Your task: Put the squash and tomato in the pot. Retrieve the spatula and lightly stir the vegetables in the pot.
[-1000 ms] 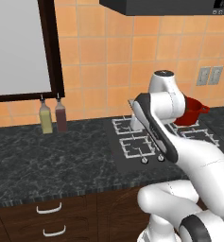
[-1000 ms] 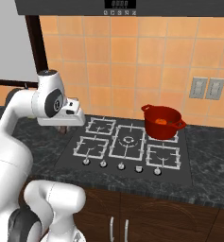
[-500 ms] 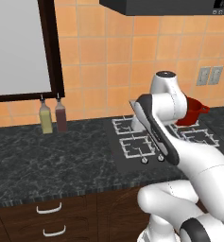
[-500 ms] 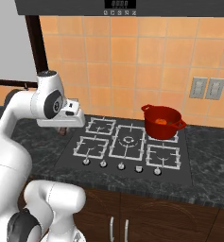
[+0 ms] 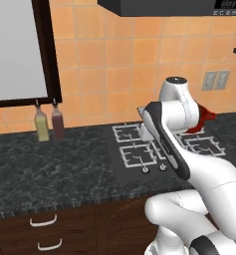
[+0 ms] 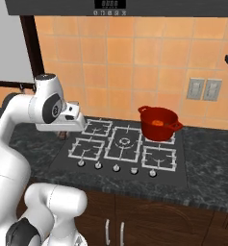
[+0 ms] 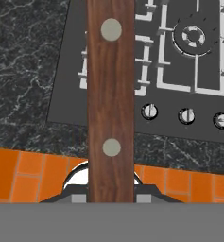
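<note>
I'm reading the gripper (image 7: 111,196) as closed down on the spatula (image 7: 111,94): in the hand view the brown riveted handle is running straight up from between the fingers, long axis across the gripper's own line of sight. I can't make out the blade in any frame, so I'm not calling which way it's facing.

In the right base view the hand is hanging over the left edge of the cooktop (image 6: 126,153), above the two left burners. The pot (image 6: 158,123) is sitting on the back-right burner, well apart from the hand, across the cooktop toward the robot's right. Orange squash (image 6: 157,122) is showing inside the pot; I can't pick out the tomato against the red wall. In the left base view the arm is covering most of the pot (image 5: 203,119).

So the move I'm expecting is a carry to the right and slightly back, then tipping the spatula down into the pot mouth.

Versus a second ago: I'm seeing the hand shifted a touch toward the pot in the right base view, otherwise same pose. Pot and grip are unchanged.
</note>
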Tool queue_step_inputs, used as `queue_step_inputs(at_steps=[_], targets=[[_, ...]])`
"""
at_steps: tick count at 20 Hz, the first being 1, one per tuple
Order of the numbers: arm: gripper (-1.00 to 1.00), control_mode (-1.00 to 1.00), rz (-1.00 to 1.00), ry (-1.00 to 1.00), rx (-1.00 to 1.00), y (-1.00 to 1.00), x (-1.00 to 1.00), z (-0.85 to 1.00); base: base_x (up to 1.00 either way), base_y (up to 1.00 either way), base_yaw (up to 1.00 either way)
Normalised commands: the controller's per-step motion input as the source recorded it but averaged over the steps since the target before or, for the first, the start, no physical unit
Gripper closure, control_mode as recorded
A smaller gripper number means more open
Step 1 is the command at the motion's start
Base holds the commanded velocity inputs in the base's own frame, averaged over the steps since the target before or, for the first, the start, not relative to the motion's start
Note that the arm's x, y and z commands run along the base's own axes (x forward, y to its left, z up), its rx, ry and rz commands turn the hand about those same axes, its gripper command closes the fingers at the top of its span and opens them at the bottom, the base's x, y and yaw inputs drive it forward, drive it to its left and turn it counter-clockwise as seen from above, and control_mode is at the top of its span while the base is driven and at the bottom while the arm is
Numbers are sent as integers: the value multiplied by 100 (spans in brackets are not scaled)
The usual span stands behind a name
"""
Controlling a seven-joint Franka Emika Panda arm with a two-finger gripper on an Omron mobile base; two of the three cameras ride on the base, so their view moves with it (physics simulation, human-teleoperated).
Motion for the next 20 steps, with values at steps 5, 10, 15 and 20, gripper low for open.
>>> queue_step_inputs(at_steps=[5,10,15,20], targets=[[100,100,0,0,0,0,0,0,1,-56,1],[100,100,0,0,0,0,0,0,0,-62,2],[100,100,0,0,0,0,0,0,9,-49,6],[100,100,0,0,0,0,0,0,3,-55,3]])
